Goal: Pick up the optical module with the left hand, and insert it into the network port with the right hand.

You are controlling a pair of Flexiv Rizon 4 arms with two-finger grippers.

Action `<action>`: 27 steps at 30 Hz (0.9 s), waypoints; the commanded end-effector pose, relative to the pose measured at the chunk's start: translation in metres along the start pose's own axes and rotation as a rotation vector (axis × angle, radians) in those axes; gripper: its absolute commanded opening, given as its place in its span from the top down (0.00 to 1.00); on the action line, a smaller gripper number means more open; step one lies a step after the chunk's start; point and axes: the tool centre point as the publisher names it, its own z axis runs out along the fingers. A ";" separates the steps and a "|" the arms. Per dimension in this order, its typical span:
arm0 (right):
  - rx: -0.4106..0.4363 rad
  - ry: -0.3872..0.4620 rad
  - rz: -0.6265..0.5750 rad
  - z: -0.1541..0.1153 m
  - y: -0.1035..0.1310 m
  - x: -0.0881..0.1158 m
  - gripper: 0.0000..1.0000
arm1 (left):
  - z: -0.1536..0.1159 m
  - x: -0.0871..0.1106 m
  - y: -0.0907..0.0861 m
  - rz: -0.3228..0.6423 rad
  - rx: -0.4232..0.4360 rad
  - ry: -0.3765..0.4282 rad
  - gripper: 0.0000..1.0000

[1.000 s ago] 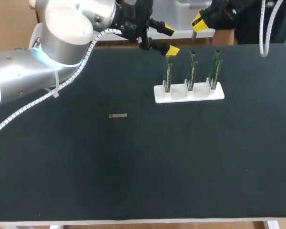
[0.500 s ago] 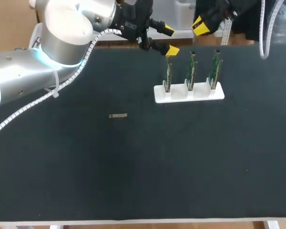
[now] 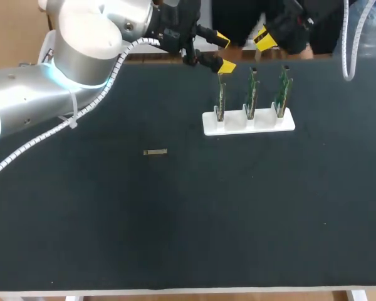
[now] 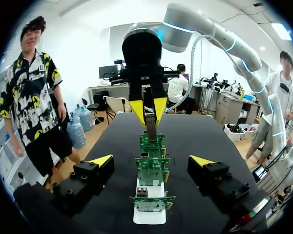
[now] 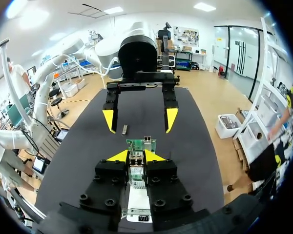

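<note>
A grey optical module (image 4: 150, 127) hangs between the yellow tips of my right gripper (image 4: 148, 109), which is shut on it above the table's far edge (image 3: 265, 41). In the right wrist view the module (image 5: 136, 170) shows as a metallic piece between the fingers of that gripper (image 5: 136, 156). Three green boards (image 3: 251, 94) with network ports stand upright in a white holder (image 3: 263, 125). My left gripper (image 3: 225, 53) hovers open at the holder's far left end, facing the right one (image 4: 151, 161). A second small module (image 3: 155, 152) lies flat on the black mat.
The black mat (image 3: 188, 219) covers the table. The holder stands at the back right of the middle, and the loose module lies left of it. My left arm (image 3: 81, 56) crosses the back left corner.
My right gripper has shifted slightly to the right and nearer at the far edge, with the module in it. The left arm has not moved.
</note>
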 end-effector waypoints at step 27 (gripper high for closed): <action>-0.460 0.010 0.032 0.009 -0.014 0.009 1.00 | 0.000 -0.001 -0.001 -0.002 -0.003 0.003 0.00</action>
